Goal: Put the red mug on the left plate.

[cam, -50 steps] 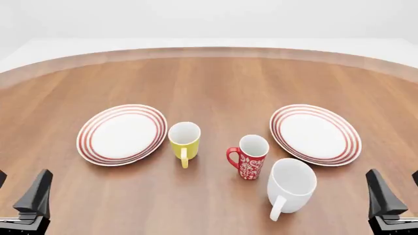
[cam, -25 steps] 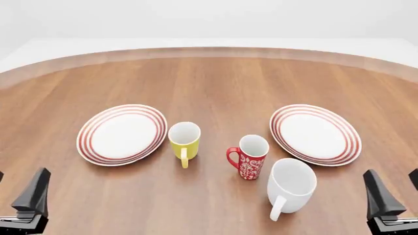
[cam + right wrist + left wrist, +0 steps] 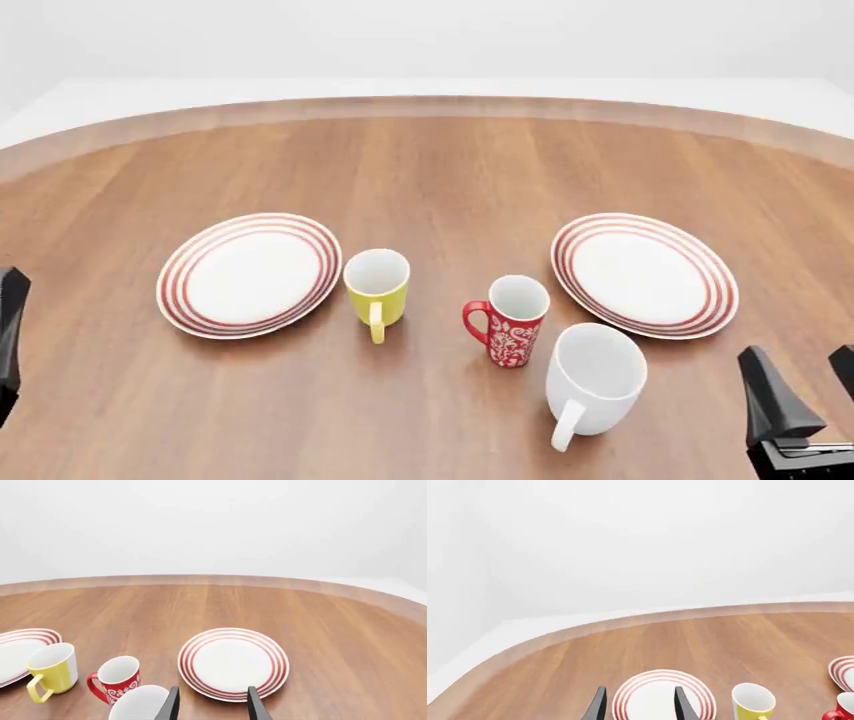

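The red mug [image 3: 507, 322], red with a white floral pattern, stands upright at the table's middle with its handle to the left. It also shows in the left wrist view [image 3: 844, 709] and the right wrist view [image 3: 117, 678]. The left plate [image 3: 250, 274] lies flat, left of the mugs, and is empty. My left gripper [image 3: 639, 710] is open and empty, well short of the left plate [image 3: 657, 679]; in the front view only one of its fingers [image 3: 11, 315] shows at the left edge. My right gripper [image 3: 805, 388] is open and empty at the front right.
A yellow mug [image 3: 376, 290] stands between the left plate and the red mug. A larger white mug [image 3: 595, 378] stands just front-right of the red mug. A second ringed plate [image 3: 645, 273] lies to the right. The table's curved far edge [image 3: 427, 103] runs along the back.
My left gripper has moved forward and out to the left edge of the front view. My right gripper has barely shifted. The mugs and plates have not moved.
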### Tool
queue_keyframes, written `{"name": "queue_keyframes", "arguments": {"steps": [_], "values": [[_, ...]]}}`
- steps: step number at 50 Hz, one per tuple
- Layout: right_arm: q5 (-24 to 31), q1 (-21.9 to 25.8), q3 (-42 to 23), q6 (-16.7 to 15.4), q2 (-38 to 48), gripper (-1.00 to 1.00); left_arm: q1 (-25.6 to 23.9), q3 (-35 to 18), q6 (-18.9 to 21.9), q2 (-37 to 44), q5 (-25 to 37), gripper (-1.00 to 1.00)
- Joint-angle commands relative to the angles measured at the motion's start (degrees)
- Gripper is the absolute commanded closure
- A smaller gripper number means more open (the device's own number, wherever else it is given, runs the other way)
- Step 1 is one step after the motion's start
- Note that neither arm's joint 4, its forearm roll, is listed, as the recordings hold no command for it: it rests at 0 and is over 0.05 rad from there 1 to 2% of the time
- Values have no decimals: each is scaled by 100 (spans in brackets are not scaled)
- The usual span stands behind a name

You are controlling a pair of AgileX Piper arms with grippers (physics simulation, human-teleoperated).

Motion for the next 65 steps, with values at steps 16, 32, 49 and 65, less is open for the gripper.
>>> {"name": "queue_keyframes", "arguments": {"steps": [16, 32, 49, 65], "values": [[64, 5, -1, -36, -64, -100, -754, -2150, 1607, 1862, 226, -100], [62, 5, -2, -43, -64, -100, -1291, -3211, 2519, 3071, 398, -100], [92, 4, -4, -43, -91, -100, -1849, -4367, 3324, 3764, 886, -100], [45, 4, -1, -43, -47, -100, -2547, -5697, 3583, 4717, 1782, -100]]}}
